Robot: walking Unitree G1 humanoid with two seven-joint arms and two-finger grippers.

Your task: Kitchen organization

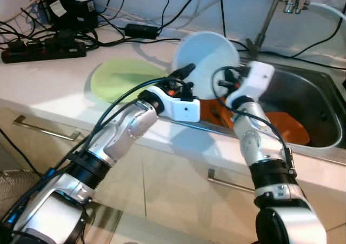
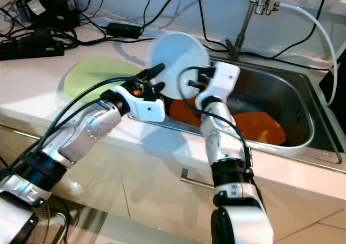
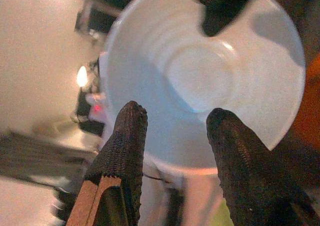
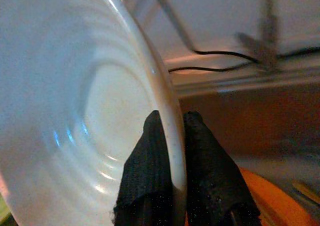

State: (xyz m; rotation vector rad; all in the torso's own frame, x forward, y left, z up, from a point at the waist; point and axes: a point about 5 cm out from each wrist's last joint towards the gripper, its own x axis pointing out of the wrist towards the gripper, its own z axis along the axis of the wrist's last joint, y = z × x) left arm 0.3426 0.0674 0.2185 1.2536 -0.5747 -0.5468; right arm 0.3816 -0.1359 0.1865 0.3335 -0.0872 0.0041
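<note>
above the near edge of the steel sink, a pale blue-white bowl is held up on its edge, tilted, between the two arms. the right gripper pinches the bowl's rim, one black finger on each face, as the right wrist view shows plainly. the left gripper sits just in front of the bowl's concave face with its two fingers spread apart and nothing between them; in the head views its fingertips reach toward the bowl's left rim, and whether they touch it cannot be told. down in the sink lie two orange plates, one partly under the other and partly hidden behind the right forearm. on the white counter to the left of the sink rests a flat light green plate. farther back along the wall sit a black power strip and a tangle of black cables, and a faucet rises behind the sink.
</note>
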